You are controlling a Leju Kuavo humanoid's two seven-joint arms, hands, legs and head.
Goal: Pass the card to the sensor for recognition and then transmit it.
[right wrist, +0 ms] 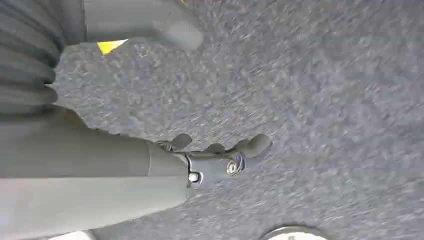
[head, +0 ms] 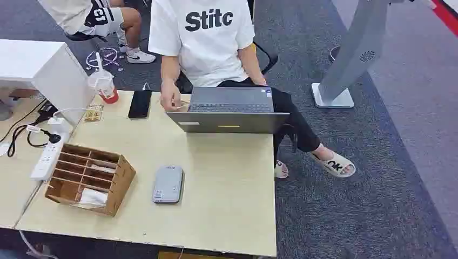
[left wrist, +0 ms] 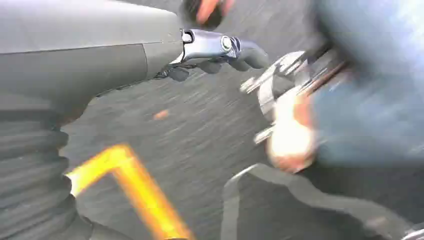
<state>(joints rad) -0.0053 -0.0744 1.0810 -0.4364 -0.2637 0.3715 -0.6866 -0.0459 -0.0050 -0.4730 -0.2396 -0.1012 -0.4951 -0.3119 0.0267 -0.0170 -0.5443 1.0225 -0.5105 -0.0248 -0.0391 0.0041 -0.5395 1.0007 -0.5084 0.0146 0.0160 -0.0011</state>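
Note:
A wooden slotted card box point(head: 89, 178) stands on the left of the pale table point(head: 229, 205), with white cards point(head: 93, 197) in its front slots. A flat grey sensor pad point(head: 168, 184) lies just to the right of the box. In the left wrist view my left hand point(left wrist: 220, 52) hangs over grey carpet, fingers loosely apart and holding nothing; the picture is blurred. In the right wrist view my right hand point(right wrist: 220, 157) also hangs over carpet, fingers apart and empty.
A person in a white shirt point(head: 202, 43) sits at the far side behind an open laptop point(head: 229, 110). A black phone point(head: 140, 103), a cup point(head: 105, 86) and a white power strip point(head: 47, 159) lie at the back left. A grey stand point(head: 351, 59) rises at the right.

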